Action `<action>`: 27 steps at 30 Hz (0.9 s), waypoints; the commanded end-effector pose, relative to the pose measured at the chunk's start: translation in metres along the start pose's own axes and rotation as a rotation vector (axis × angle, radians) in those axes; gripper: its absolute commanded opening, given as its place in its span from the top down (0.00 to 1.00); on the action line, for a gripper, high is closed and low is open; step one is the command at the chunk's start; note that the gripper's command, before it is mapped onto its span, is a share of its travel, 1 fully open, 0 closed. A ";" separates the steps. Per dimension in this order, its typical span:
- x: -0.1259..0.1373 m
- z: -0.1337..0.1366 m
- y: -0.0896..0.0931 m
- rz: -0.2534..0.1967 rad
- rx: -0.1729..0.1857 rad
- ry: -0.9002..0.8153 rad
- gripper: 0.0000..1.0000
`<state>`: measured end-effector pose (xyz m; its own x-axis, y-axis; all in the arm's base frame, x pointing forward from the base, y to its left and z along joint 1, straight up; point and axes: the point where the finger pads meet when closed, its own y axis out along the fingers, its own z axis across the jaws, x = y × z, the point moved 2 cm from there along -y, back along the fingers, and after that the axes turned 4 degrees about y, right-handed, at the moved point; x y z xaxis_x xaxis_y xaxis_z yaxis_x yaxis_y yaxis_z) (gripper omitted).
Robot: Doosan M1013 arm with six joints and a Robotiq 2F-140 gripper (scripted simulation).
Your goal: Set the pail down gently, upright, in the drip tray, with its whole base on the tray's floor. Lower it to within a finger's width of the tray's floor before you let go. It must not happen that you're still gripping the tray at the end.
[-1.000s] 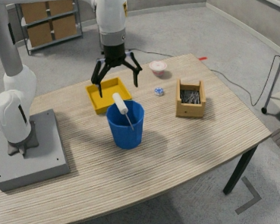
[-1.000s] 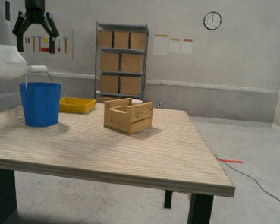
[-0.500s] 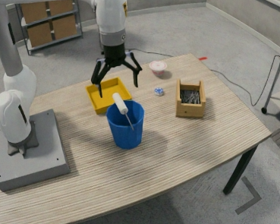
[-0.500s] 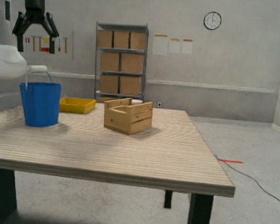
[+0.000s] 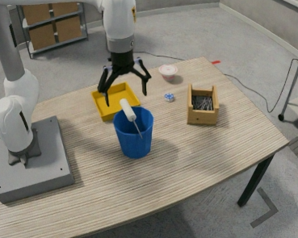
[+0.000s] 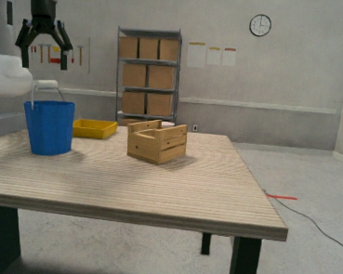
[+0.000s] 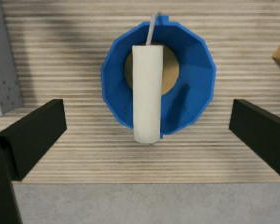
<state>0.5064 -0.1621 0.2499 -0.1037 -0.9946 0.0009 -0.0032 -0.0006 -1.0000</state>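
The blue pail point(image 5: 133, 133) stands upright on the table, its wire handle raised with a white grip point(image 5: 128, 110) on top. It also shows in the exterior view point(image 6: 49, 126) and in the wrist view point(image 7: 158, 89), where the white grip point(image 7: 147, 99) lies across its mouth. The yellow drip tray point(image 5: 115, 100) sits on the table just behind the pail, empty; it also shows in the exterior view point(image 6: 94, 128). My gripper point(image 5: 124, 91) hangs wide open and empty, well above the pail's handle, seen high up in the exterior view point(image 6: 44, 61).
A wooden crate point(image 5: 203, 103) holding dark nails stands to the right. A small white-and-blue object point(image 5: 169, 97) and a pinkish bowl point(image 5: 168, 72) lie behind. The robot's grey base plate point(image 5: 30, 160) is at the left. The table edge lies near the pail in the wrist view.
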 end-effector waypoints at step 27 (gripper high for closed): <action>-0.004 0.001 0.061 0.001 0.003 -0.001 0.00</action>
<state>0.5065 -0.1617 0.1961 -0.1037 -0.9946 0.0006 -0.0040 -0.0002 -1.0000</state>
